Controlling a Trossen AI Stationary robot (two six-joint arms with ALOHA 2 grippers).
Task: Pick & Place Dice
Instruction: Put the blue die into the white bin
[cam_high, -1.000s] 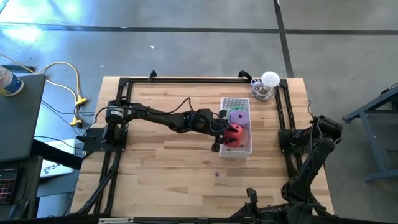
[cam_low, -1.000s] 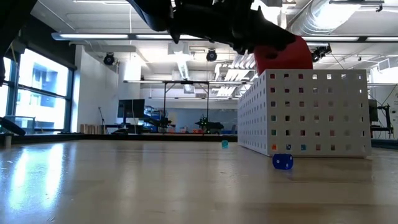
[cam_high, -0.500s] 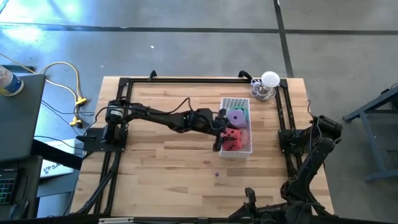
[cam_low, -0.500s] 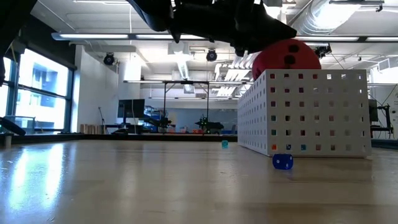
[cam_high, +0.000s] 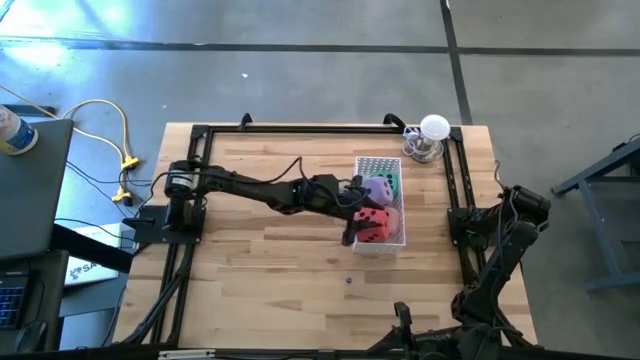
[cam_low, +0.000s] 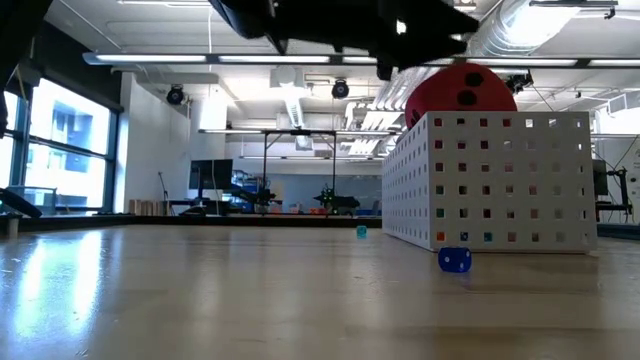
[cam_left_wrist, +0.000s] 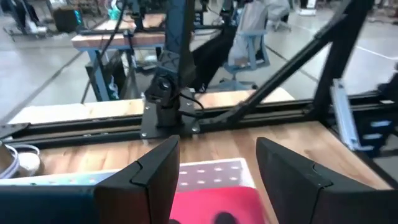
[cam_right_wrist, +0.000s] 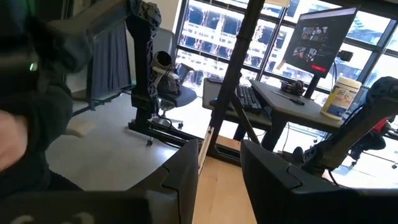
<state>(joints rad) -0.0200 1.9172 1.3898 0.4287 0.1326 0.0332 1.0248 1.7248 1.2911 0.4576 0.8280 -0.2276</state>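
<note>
The red die (cam_high: 371, 222) lies in the white perforated basket (cam_high: 377, 166) on top of the other dice, and its top (cam_low: 460, 90) sticks up over the rim. The purple die (cam_high: 380, 189) sits behind it, with a bit of pink (cam_high: 393, 214) and of green (cam_high: 396, 181) beside them. My left gripper (cam_high: 358, 203) hovers open just above the basket's left side (cam_low: 430, 30); in its wrist view the red die (cam_left_wrist: 214, 205) shows below the gap between the fingers. My right gripper (cam_right_wrist: 219, 174) waits open and holds nothing. Its arm (cam_high: 500, 250) is folded at the table's right edge.
A tiny blue die (cam_low: 455, 260) lies on the wood in front of the basket (cam_high: 348, 280), and a teal die (cam_low: 361, 231) lies farther back. A lamp-like thing with a white ball (cam_high: 432, 135) stands at the far right corner. A black frame (cam_high: 300, 131) borders the table.
My left gripper has let go of the red die. The die has settled slightly in the basket and turned, so its pips now face up. The gripper has risen a little and rolled about its own axis.
</note>
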